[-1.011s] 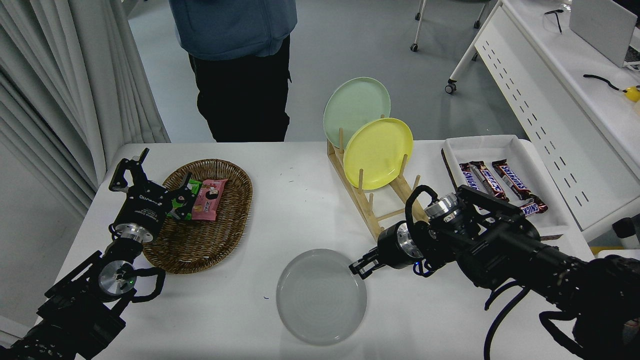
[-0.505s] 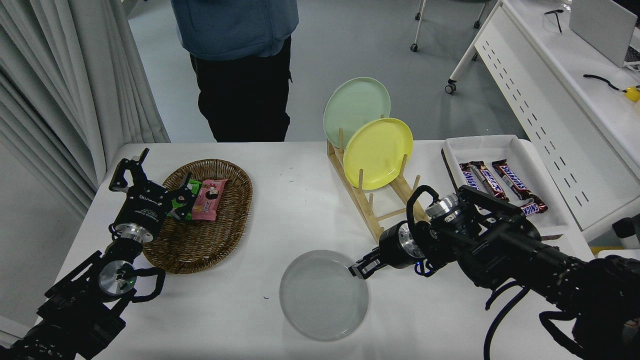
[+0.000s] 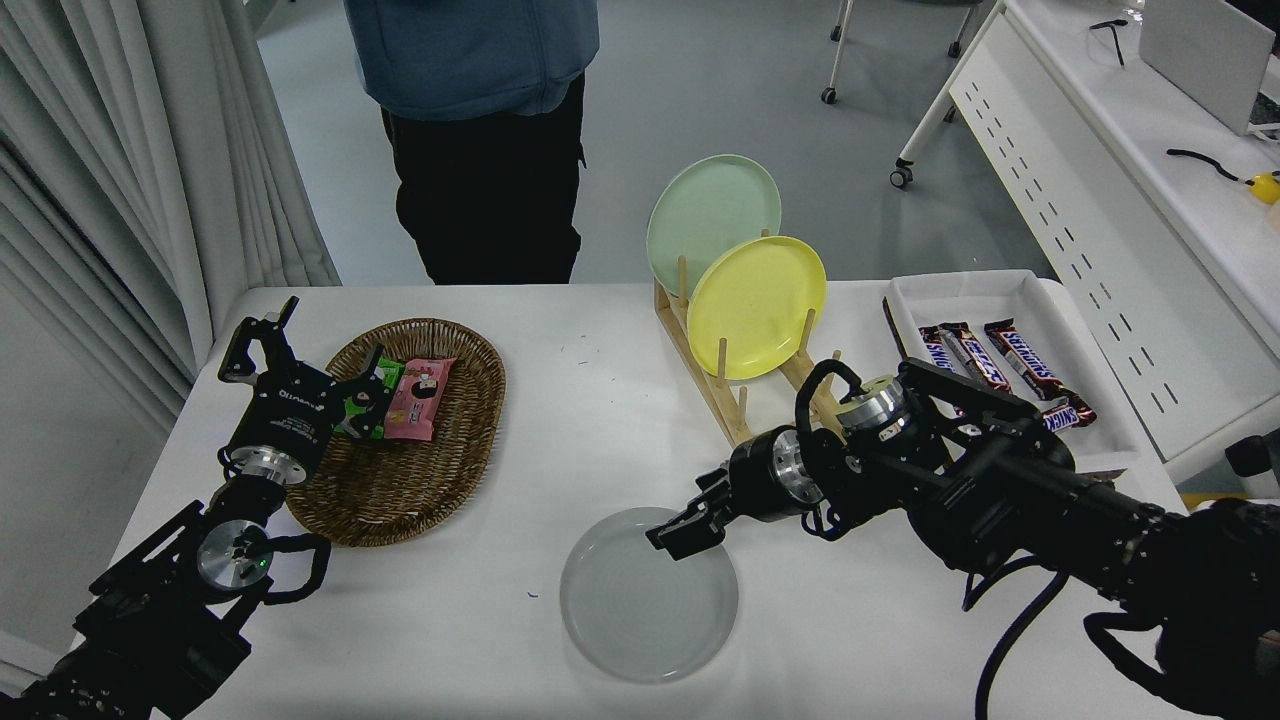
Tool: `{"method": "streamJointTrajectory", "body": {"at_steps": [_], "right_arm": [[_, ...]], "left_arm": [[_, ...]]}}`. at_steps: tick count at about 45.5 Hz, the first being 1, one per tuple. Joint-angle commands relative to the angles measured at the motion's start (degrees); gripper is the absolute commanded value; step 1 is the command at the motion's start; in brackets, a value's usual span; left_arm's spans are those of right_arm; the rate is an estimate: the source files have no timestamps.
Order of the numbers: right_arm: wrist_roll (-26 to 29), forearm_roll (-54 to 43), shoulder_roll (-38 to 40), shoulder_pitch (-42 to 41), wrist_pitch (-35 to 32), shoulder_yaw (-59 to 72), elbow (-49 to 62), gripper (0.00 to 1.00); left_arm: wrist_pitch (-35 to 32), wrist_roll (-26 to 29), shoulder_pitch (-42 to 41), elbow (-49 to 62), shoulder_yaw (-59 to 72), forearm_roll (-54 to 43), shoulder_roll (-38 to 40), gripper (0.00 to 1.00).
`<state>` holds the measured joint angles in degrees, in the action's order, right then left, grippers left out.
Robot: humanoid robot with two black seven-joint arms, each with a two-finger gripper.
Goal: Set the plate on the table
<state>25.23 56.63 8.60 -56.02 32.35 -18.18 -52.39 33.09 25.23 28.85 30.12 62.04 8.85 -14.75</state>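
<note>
With the plate [image 3: 640, 610] lying flat on the white bench [image 3: 590, 420] near its front edge, hovering over the plate's far right part: right end effector [image 3: 680, 533], fingers seemingly parted, grasping nothing, though hard to judge from above. Parked at lower left beside the wicker basket [image 3: 400, 490]: left end effector [image 3: 262, 335], released.

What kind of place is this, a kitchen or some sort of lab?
Most likely a robotics lab or office test space, not a kitchen. A white table holds staged props: a plate rack and a tray of candy bars. Behind it are a perforated-panel desk and a caster chair.
</note>
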Motion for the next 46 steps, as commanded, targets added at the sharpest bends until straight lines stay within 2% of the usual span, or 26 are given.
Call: {"method": "streamJointTrajectory", "body": {"at_steps": [1, 9, 17, 25, 30, 35, 46], "right_arm": [[-0.1, -6.86, 5.64, -2.42, -13.96, 0.16, -9.39, 1.0], [-0.27, -24.34, 9.68, -4.44, -27.94, -1.42, -14.49, 1.0], [-0.27, -41.05, 12.06, -5.68, -28.39, -10.11, -16.96, 1.0], [-2.02, -60.65, 12.23, -5.42, -28.04, -18.9, -14.24, 1.0], [-11.15, -67.07, 12.32, -3.05, -29.09, -21.9, -12.74, 1.0], [-21.17, -68.14, 13.99, -0.76, -29.27, -22.6, -12.83, 1.0], [-35.42, -68.31, 14.78, 5.83, -29.27, -30.41, -11.69, 1.0]], "left_arm": [[-0.05, 0.0, -0.02, 0.03, 0.01, 0.02, -0.01, 1.0], [-0.05, 0.0, -0.02, -0.06, 0.01, 0.02, -0.01, 1.0], [-0.05, 0.0, -0.02, -0.06, -0.08, 0.02, -0.01, 1.0], [-0.05, 0.0, -0.02, 0.03, 0.01, 0.02, -0.01, 1.0], [-0.05, 0.0, -0.02, -0.06, 0.01, 0.02, -0.01, 1.0], [-0.05, 0.0, -0.02, -0.06, 0.01, 0.02, -0.01, 1.0], [0.04, 0.0, -0.02, 0.03, 0.01, 0.02, -0.01, 1.0]]}}
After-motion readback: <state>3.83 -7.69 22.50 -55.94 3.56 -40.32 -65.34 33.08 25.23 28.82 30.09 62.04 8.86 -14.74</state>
